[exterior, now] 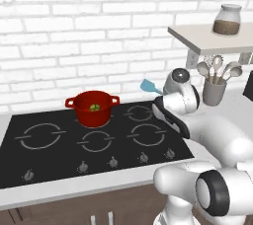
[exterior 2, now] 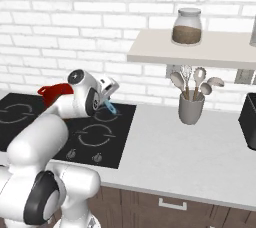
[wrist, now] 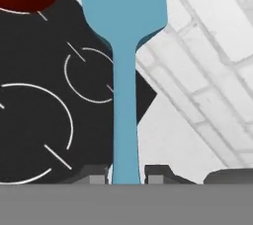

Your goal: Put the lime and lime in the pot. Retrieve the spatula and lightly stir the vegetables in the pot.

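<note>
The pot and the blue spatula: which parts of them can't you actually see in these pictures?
- Pot, left base view: green shows inside, too small to count the limes.
- Pot, right base view: mostly hidden behind the arm.
- Spatula, hand view: blade tip cut off by the top edge; handle end hidden between the gripper fingertips.
- Spatula, left base view: handle hidden by the hand.

Limes (exterior: 94, 106) in red pot (exterior: 92, 115); spatula (wrist: 123, 71) aloft.

- White brick wall (exterior: 74, 31) behind the grey counter (exterior 2: 190, 147).
- Black cooktop (exterior: 59, 145) set into the counter.
- Wall shelf (exterior 2: 200, 52) above; brown cabinet fronts (exterior 2: 175, 207) below.
</note>
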Robot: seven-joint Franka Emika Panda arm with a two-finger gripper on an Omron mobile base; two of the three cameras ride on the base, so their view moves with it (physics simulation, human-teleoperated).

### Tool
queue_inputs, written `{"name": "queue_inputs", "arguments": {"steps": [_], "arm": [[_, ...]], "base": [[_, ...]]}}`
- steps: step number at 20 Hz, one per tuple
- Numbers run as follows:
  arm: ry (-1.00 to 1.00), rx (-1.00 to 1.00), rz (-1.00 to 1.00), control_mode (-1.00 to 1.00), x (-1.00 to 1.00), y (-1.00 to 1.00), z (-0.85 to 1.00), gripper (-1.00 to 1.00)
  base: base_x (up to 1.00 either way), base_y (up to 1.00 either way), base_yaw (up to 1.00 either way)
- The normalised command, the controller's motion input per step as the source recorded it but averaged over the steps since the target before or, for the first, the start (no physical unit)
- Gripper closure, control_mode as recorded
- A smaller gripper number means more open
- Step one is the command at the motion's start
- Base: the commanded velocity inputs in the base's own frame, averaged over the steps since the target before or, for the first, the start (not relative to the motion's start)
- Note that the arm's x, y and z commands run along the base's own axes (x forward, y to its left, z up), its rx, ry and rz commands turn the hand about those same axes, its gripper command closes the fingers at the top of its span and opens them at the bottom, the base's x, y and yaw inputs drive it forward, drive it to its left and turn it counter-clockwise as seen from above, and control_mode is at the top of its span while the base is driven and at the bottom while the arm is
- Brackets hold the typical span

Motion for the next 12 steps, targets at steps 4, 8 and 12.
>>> {"name": "queue_inputs", "arguments": {"steps": [4, 8, 12], "arm": [[-0.07, -0.42, 0.31, -1.00, 0.02, 0.59, 0.00, 1.00], [0.03, -0.21, 0.10, -1.00, 0.04, 0.24, -0.10, 1.00], [0.04, -0.15, 0.06, -1.00, 0.00, 0.10, 0.19, 1.00]], "base": [[0.00, 0.00, 0.00], [0.00, 0.00, 0.00], [0.00, 0.00, 0.00]]}}
